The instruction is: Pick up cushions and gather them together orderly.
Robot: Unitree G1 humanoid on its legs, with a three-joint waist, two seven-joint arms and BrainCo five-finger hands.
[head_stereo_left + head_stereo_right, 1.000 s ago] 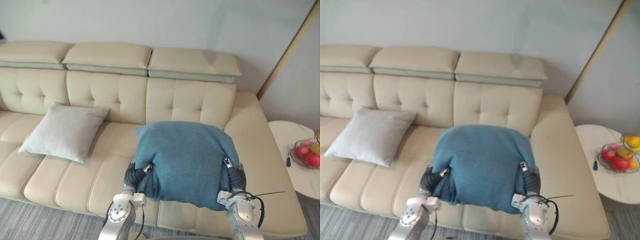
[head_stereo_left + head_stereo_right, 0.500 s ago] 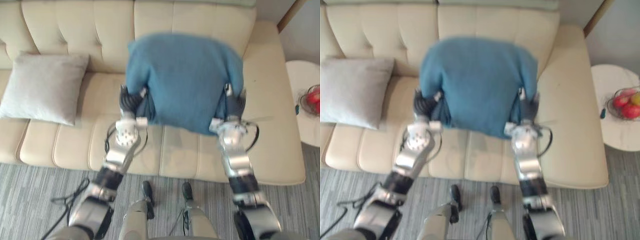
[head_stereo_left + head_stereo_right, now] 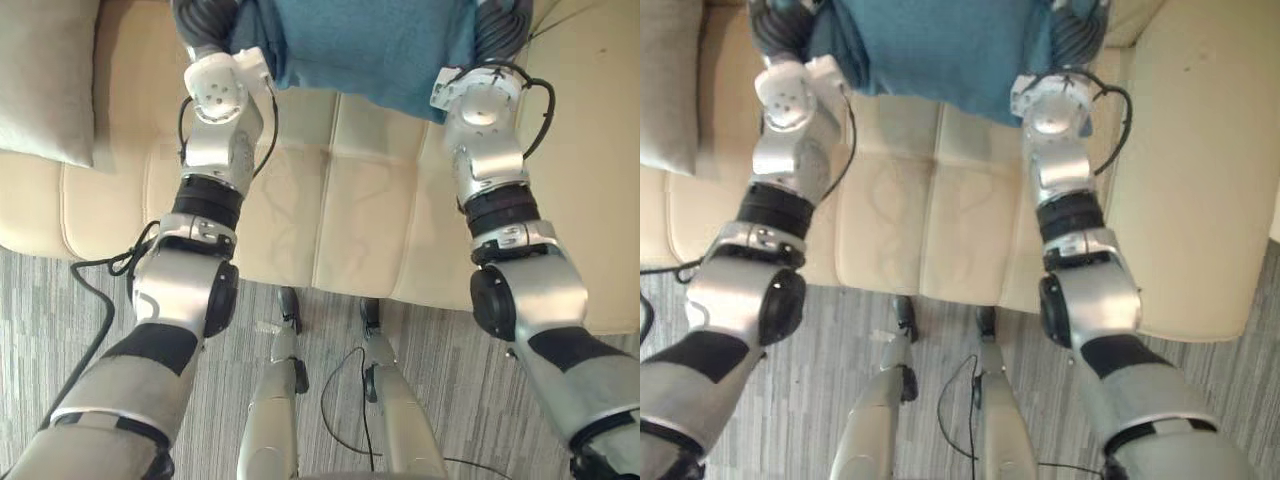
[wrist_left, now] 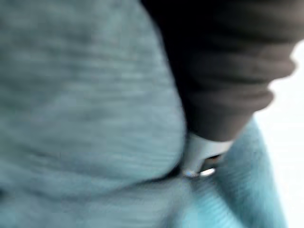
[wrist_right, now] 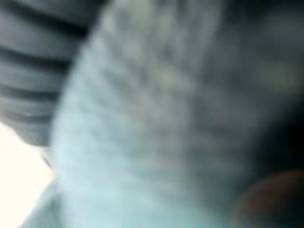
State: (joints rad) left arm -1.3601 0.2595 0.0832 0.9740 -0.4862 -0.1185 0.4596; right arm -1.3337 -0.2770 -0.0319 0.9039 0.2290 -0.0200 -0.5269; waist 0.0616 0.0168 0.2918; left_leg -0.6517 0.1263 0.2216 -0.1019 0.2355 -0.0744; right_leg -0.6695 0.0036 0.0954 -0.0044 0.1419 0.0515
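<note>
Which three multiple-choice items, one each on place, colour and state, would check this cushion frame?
1. Where does the grey cushion lie?
A on the sofa, at the robot's left
B on a chair
C on a side table
2. What colour is the cushion between the left hand and the right hand?
A red
B blue
C yellow
3. How is that cushion?
A lying in a basket
B stacked on the grey one
C held up between both hands

Key: 1 A, it rests on the seat at the left edge. 2 B, the blue cushion is plainly blue. 3 C, a hand flanks each side, above the seat.
</note>
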